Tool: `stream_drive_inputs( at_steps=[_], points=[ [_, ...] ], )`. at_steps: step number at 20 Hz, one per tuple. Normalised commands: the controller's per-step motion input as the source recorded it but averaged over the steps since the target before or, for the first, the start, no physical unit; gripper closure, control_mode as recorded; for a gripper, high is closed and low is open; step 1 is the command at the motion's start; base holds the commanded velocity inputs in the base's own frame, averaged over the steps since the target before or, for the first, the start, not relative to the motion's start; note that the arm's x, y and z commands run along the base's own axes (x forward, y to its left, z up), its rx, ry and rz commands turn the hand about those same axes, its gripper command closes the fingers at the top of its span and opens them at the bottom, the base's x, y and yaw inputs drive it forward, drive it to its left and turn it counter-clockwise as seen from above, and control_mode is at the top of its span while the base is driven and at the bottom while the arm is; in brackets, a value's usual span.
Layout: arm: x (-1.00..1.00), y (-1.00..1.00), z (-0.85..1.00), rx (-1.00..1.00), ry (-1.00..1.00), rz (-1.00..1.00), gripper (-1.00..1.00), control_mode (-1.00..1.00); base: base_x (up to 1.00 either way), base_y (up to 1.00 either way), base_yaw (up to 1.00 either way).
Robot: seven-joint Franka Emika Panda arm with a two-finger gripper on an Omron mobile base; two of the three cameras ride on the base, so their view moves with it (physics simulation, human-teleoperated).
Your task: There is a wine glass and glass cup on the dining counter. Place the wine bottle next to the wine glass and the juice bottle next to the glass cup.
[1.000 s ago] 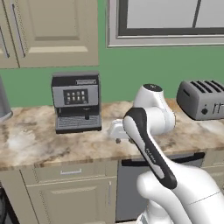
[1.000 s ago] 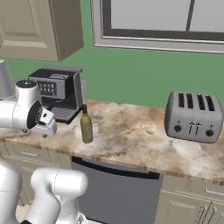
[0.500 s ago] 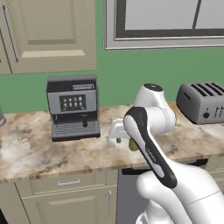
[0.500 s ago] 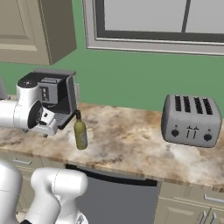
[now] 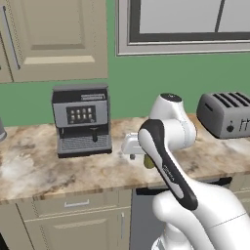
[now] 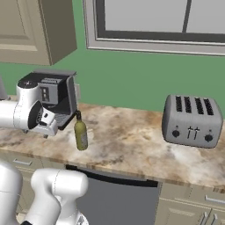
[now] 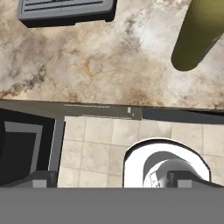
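The wine bottle point(image 6: 80, 133), slim and olive-green with a dark neck, stands upright on the marbled kitchen counter point(image 6: 127, 145) in front of the window wall. From the left base view the wine bottle point(image 5: 149, 162) is mostly hidden behind my arm. In the hand view the wine bottle point(image 7: 199, 33) rises at the upper right. My gripper point(image 6: 45, 134) point(image 5: 131, 155) point(image 7: 113, 179) hangs open over the counter's front edge, to the left of the bottle and apart from it, holding nothing. The wine glass, glass cup, juice bottle and dining counter are out of view.
A dark coffee machine point(image 5: 80, 119) point(image 6: 57, 99) stands against the green wall just behind my hand. A grey four-slot toaster point(image 6: 191, 121) point(image 5: 227, 112) sits further right. Drawers and a dark appliance front point(image 6: 118, 200) lie below the counter's edge.
The whole picture has shifted as the base drove, so the camera moved. The arm keeps the same pose and the jaws stay open. The bottle stands where it was.
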Motion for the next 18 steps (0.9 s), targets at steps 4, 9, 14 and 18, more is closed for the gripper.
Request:
stream_drive_inputs(
  at_steps=[4, 9, 14, 18],
  points=[
    [0.0, 0.0, 0.0, 0.0, 0.0, 0.0, -1.0, 1.0, 0.0, 0.0, 0.0],
    [0.0, 0.0, 0.0, 0.0, 0.0, 0.0, -1.0, 1.0, 0.0, 0.01, 0.0],
    [0.03, 0.23, 0.01, -0.11, -0.06, -0.18, -1.0, -1.0, 0.0, 0.03, -0.01],
    [0.15, 0.47, 0.01, -0.27, -0.17, -0.47, -1.0, -1.0, 0.0, 0.0, 0.0]
  ],
)
